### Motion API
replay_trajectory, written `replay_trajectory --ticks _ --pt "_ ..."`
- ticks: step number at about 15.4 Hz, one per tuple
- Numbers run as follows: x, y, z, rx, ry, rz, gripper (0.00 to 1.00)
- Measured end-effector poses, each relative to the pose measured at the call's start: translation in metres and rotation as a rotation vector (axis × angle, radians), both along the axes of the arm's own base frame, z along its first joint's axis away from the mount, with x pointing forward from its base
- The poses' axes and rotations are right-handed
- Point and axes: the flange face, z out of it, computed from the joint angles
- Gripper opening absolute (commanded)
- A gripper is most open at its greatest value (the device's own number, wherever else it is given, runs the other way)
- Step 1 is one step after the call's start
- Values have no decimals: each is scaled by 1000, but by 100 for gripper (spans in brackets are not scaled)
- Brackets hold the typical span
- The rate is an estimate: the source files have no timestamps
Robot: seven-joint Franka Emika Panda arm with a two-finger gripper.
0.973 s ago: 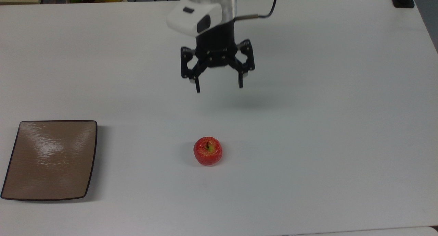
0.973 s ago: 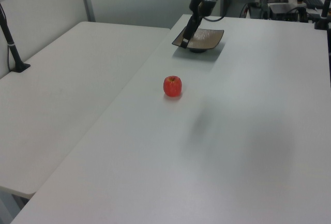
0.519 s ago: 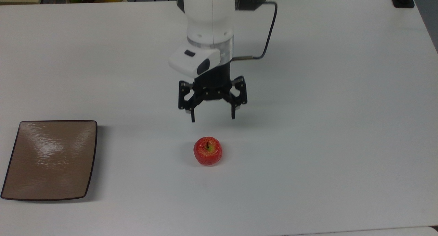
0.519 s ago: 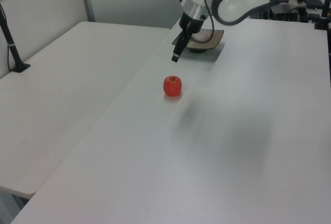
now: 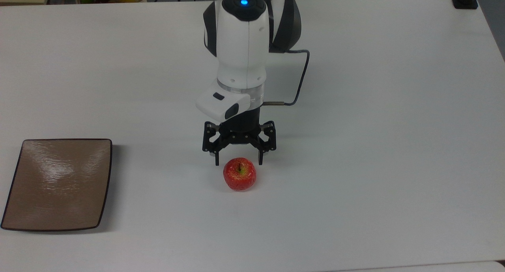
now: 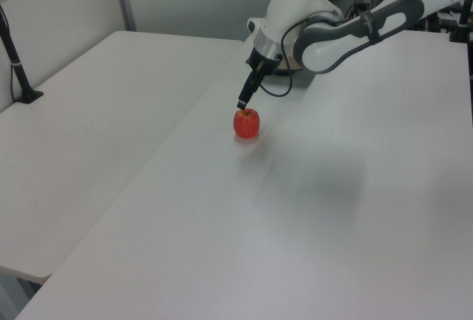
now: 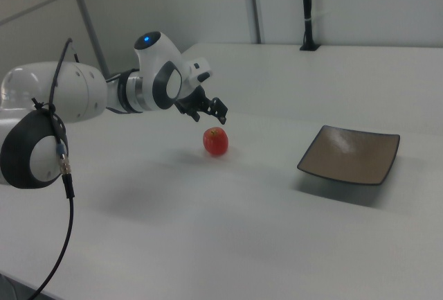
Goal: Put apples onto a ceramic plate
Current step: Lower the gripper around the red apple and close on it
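The apple [image 5: 239, 174] sits upright on the white table [image 5: 375, 106], stem up, near the middle of the top view, in the same spot as half a second ago. My gripper [image 5: 238, 163] now hangs just beyond its far side in the top view, fingers spread wide and holding nothing, one fingertip [image 5: 216, 162] off the apple's left shoulder and the other off its right. A second ago I was much farther back over bare table; half a second ago I was partway in; now my tips frame the top of the fruit. In the left view my gripper [image 6: 242, 104] hovers just above the apple [image 6: 247, 123], close to it, though I cannot tell whether anything touches. In the right view my gripper [image 7: 217, 113] sits just above the apple [image 7: 215, 140].

The ceramic plate [image 5: 59, 184] lies flat and bare, well apart at the top view's left, unmoved. In the right view the ceramic plate [image 7: 351, 154] is off to the right view's right.
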Motion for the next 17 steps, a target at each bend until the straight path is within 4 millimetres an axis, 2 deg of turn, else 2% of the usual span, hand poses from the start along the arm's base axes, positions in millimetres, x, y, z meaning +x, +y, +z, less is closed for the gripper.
replay_trajectory --ticks 5,14,17 --pt "5 3 -30 -16 -13 18 100" --pt "6 7 -64 -72 1 34 98" --pt "6 9 -66 -93 -5 31 47"
